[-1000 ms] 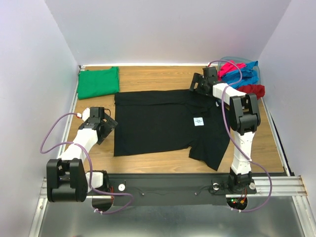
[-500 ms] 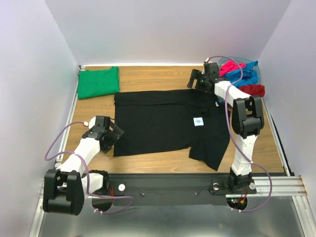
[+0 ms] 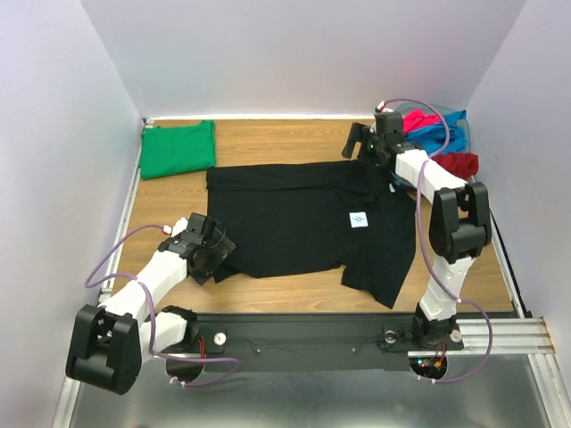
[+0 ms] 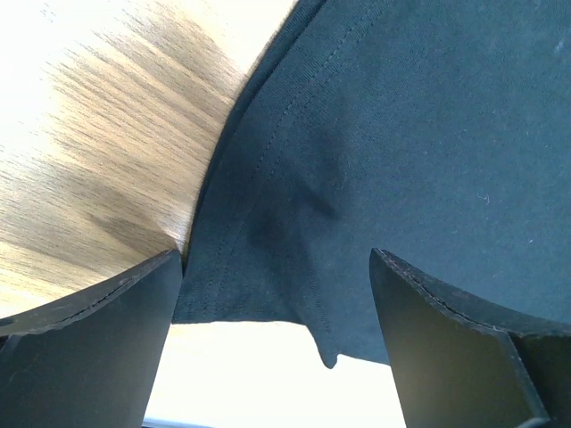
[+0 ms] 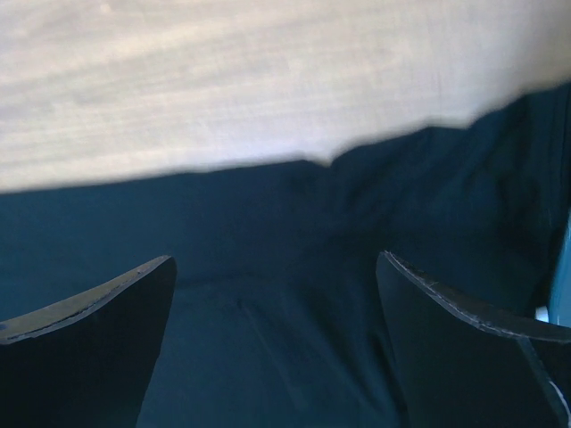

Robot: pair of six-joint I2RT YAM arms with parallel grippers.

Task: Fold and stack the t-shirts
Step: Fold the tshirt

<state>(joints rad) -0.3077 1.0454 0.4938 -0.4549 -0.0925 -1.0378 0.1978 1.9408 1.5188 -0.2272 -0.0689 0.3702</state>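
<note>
- The soft black cloth t-shirt (image 3: 294, 218) lies spread flat in the middle of the brown wooden tabletop (image 3: 268, 143). Its long way runs from left to right.
- The left hand (image 3: 217, 252) is at the near left corner of the black shirt. In its own camera both fingers are spread wide and that corner lies between them. It holds nothing.
- The right hand (image 3: 357, 147) is at the far edge of the shirt, near the right end. Its fingers are wide apart too, with the shirt's edge under them (that view is a bit blurry). It holds nothing.
- So the two hands sit at opposite corners of the shirt. The left hand is the closer one for the near left corner. I think it only has to dip down and pinch.
- I cannot tell if either hand touches the cloth yet.
- A folded green cloth t-shirt (image 3: 178, 149) lies in the far left corner, apart from the black one.
- A heap of red and blue cloth t-shirts (image 3: 437, 134) waits in the far right corner.
</note>
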